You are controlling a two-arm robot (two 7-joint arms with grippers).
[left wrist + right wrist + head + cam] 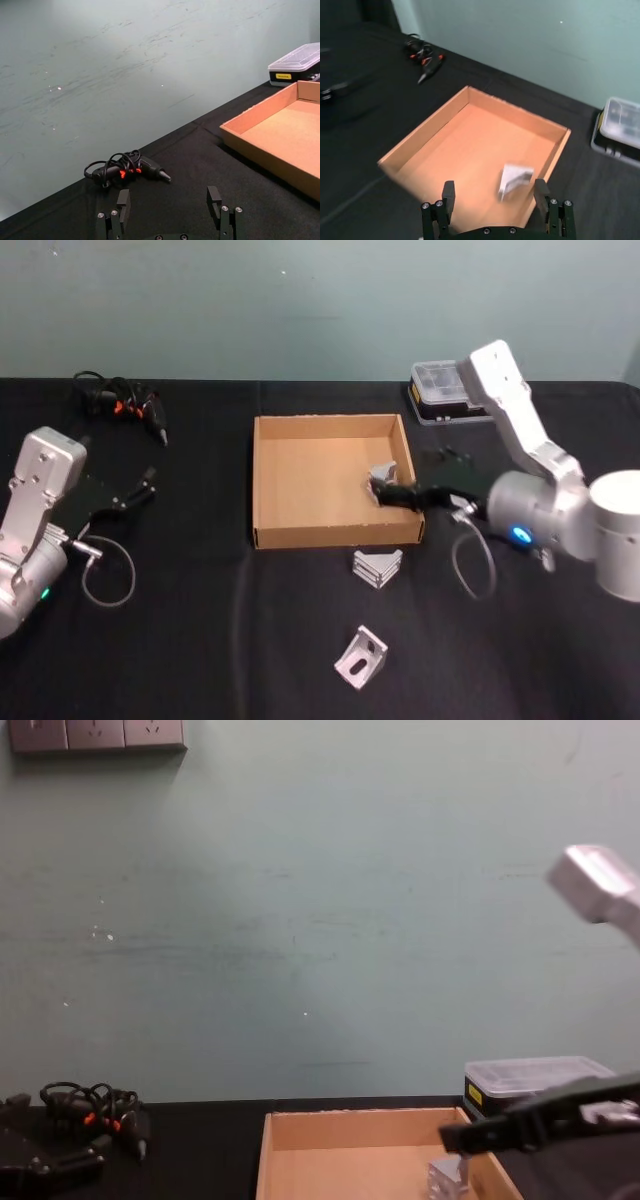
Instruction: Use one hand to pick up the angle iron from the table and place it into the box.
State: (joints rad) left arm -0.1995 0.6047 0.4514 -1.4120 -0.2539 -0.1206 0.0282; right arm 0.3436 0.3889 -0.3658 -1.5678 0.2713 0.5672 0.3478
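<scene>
Jaws apart — silvery angle iron [383, 474] in cardboard box [310, 536].

The box [310, 480] is free left of the angle iron [383, 474].

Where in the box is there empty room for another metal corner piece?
The box has bare cardboard in its left half, from the left wall to the middle, and along the back wall too. It's crowded by the right wall: an angle iron is there, under the open right claw. The left claw is parked far left.
</scene>
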